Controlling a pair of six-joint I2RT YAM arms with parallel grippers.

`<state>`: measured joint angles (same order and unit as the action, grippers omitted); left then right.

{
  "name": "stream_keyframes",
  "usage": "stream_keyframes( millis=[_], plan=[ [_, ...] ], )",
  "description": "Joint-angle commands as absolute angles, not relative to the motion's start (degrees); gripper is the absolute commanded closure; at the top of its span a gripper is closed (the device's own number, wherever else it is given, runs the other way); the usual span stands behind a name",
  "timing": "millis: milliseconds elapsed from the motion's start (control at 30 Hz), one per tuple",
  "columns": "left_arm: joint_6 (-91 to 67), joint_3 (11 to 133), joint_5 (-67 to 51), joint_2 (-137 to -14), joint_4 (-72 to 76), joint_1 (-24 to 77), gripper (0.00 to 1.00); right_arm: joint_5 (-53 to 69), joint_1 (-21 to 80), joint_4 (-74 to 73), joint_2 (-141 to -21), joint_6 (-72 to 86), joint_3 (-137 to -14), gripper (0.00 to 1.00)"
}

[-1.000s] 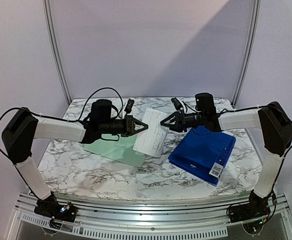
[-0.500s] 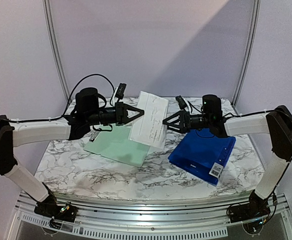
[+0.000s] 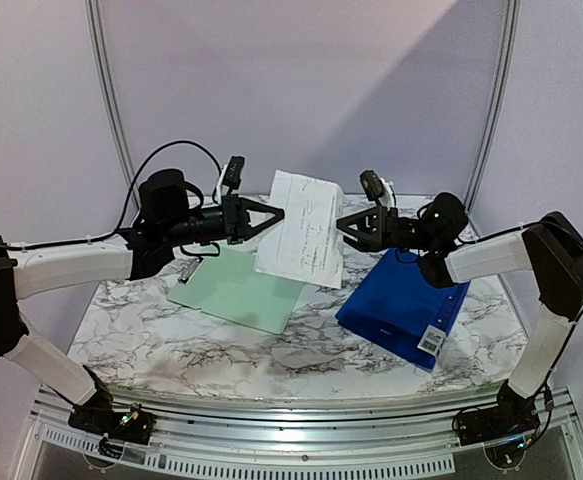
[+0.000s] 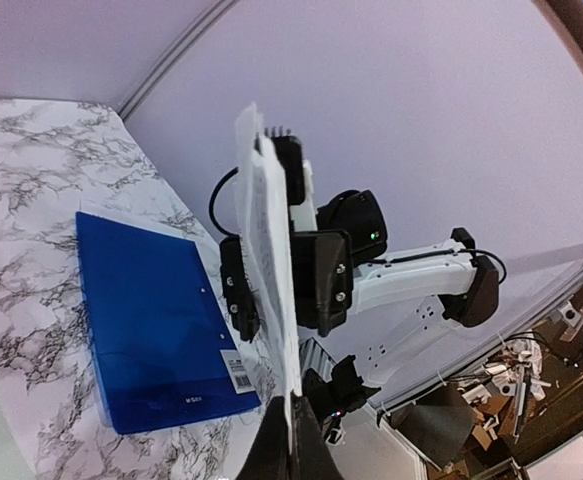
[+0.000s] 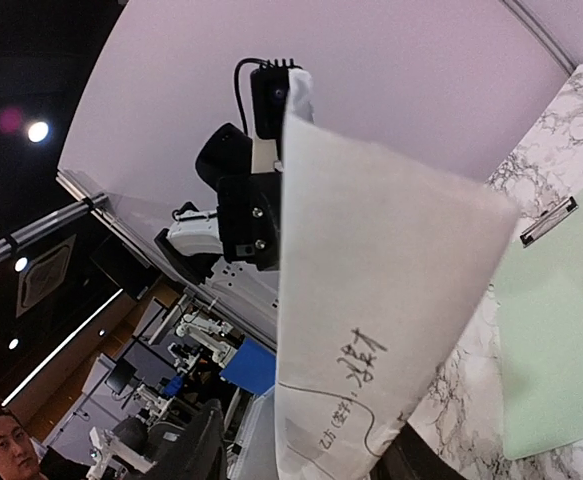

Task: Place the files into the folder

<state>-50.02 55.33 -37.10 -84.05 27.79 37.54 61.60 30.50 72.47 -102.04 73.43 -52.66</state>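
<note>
Left gripper [image 3: 277, 213] clamps the paper sheet [image 3: 301, 232] by its edge, lifted above the middle of the desk [image 3: 171, 340]. Right gripper [image 3: 342, 228] has its jaws apart around the opposite edge. The blue folder [image 3: 403, 300] lies by the right edge.

Top view: bright, even, slightly soft. Diagonal shade edge across the back wall [image 3: 301, 90], upper right darker. Faint arm shadows on the table [image 3: 221, 345], glare on the front rail [image 3: 301, 440]. Wrist cams: wide angle, edges straight. Right wrist: dark room at left, lamp [image 5: 37, 131] flaring, paper sheet [image 5: 371, 300] bright. Left wrist: room visible in lower-right corner, left gripper [image 4: 291, 440] dark and blurred.
</note>
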Motion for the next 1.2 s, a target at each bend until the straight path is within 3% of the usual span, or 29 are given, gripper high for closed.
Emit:
stream_keyframes(
  millis=[0,200,333,467,533,667,733,867,1167],
  plan=[
    [-50.90,54.06,-37.21,-84.39,29.62,37.18,1.00,61.61,31.06,88.19,-104.84,81.53,-53.18,0.63],
    [-50.85,53.67,-36.47,-84.32,29.17,37.18,1.00,60.81,31.89,79.75,-103.80,76.05,-53.22,0.76],
    [-50.42,53.07,-35.58,-84.20,28.51,37.18,1.00,59.61,31.86,73.72,-101.98,71.22,-52.66,1.00],
    [-49.39,52.65,-34.52,-84.29,27.15,37.10,0.98,58.14,31.86,65.61,-100.46,66.24,-52.43,1.00],
    [-47.05,53.00,-32.53,-84.08,23.83,37.09,0.84,56.31,31.83,57.10,-99.61,63.17,-52.47,1.00],
    [-39.65,54.53,-23.85,-82.87,11.12,36.17,0.33,50.65,31.89,35.50,-96.54,52.17,-54.10,1.00],
    [-36.97,54.39,-19.24,-82.08,6.22,35.09,0.21,48.15,31.84,26.82,-95.47,46.41,-55.18,1.00],
    [-32.48,54.25,-9.75,-81.00,-3.22,32.64,0.12,46.85,31.89,20.54,-94.95,42.78,-55.24,1.00],
    [-23.49,60.27,12.32,-88.42,-20.10,29.83,0.13,45.12,31.86,12.32,-95.21,38.25,-56.83,1.00]
  ],
)
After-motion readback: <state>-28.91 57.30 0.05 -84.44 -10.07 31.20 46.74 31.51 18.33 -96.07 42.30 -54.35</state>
